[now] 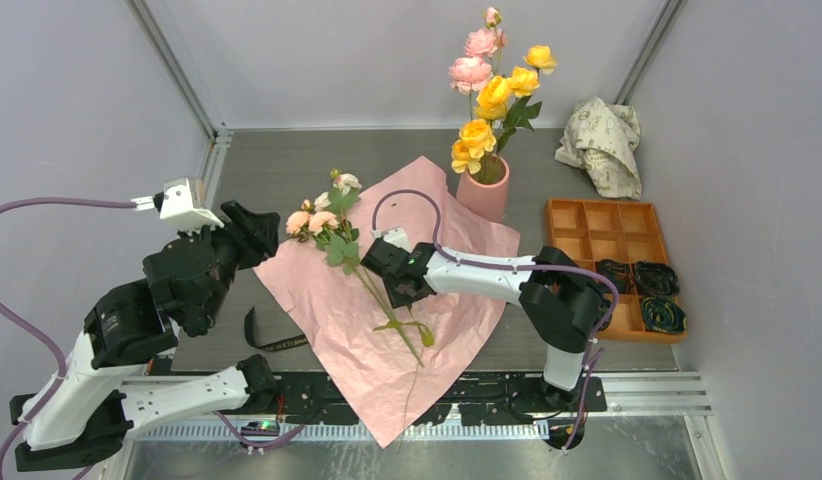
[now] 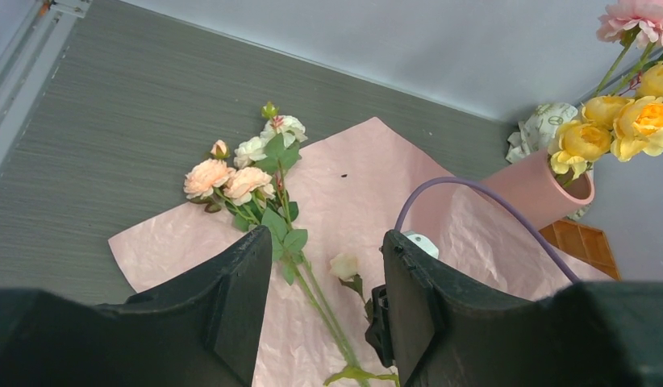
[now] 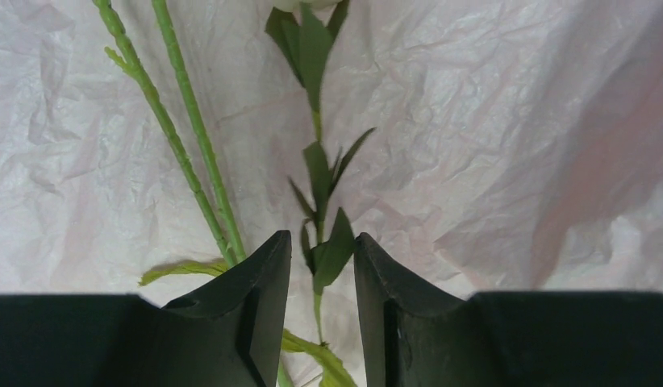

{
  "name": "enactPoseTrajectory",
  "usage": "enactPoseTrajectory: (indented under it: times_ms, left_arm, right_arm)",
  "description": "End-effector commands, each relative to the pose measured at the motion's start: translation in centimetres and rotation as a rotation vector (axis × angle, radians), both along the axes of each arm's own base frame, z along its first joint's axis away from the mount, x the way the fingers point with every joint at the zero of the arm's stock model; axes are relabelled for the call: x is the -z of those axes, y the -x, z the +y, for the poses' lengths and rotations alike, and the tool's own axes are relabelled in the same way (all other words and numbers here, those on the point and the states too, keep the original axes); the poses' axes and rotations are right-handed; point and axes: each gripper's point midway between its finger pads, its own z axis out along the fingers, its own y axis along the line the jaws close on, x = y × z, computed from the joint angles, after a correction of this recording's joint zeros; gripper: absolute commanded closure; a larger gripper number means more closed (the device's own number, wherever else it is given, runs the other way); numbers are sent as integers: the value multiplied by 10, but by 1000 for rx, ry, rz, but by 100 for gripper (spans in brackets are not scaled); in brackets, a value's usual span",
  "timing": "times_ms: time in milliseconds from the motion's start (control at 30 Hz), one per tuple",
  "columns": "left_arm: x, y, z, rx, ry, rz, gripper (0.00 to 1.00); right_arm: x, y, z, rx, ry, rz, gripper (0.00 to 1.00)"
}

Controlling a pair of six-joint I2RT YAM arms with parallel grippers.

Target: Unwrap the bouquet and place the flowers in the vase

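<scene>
Top external view, item one: pink paper [image 1: 457, 300] is lying opened flat across the table's middle, with black ribbon [image 1: 272, 340] lying loose at its near-left edge (unwrapping is looking finished). Item two: vase [image 1: 484, 190] is standing upright at the paper's far corner, holding pink and yellow blooms [image 1: 492, 95]. Item three: loose flowers [image 1: 332, 235] are lying on the paper, their long axis running diagonally, with peach and cream heads pointing far-left past the paper's edge and cut ends pointing toward the near edge. Item four: right gripper [image 1: 379, 272] is hanging low over the mid-stems. The right wrist view is showing its jaws at a narrow gap, straddling a thin leafy stem [image 3: 318, 177] and apparently not pinching it, with two thicker stems [image 3: 191, 161] lying just left of the fingers. Item five: left gripper [image 1: 262, 235] is hovering wide and empty near the flower heads, beside the paper. Also present: crumpled printed paper [image 1: 602, 140] and orange tray [image 1: 572, 220], both well apart from the work. Step in hand, by judgement: picking up another stem for the vase. The next move is calling for closing on the thin stem alone (leaves are crowding the gap), then lifting it, swinging it upright with the cut end down, and threading it into the vase mouth between the blooms already there.
</scene>
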Motion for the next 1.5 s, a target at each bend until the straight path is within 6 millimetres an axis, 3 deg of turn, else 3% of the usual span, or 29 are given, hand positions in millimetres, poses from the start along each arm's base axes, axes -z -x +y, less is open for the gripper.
enactPoseTrajectory:
  times_ms: [0, 267, 533, 700, 867, 933, 1100, 1300, 1467]
  left_arm:
    - [-4, 0, 1, -11, 45, -17, 46]
    - [-3, 0, 1, -10, 46, -14, 46]
    - [-3, 2, 5, -16, 48, -16, 46]
    - [-2, 3, 9, -23, 46, -17, 47]
    - [-2, 4, 12, -28, 51, -21, 47]
    - [-2, 5, 13, -27, 56, -23, 47]
    - [-2, 7, 17, -32, 61, -25, 47]
    - [0, 4, 13, -29, 54, -25, 47]
    - [-4, 2, 4, -7, 43, -23, 47]
  right_arm:
    - [-25, -18, -1, 17, 1, -91, 60]
    - [-9, -23, -2, 14, 39, -79, 61]
    - [9, -22, 8, -1, 29, -29, 80]
    - [-9, -27, 10, 0, 16, -62, 97]
    - [-74, -43, 12, -14, -30, -181, 99]
    - [-112, -50, 13, -19, -70, -247, 99]
    - [-230, -67, 0, -15, -178, -485, 99]
    - [-378, -78, -48, 82, -300, -847, 99]
    - [-462, -74, -99, 192, -344, -1102, 99]
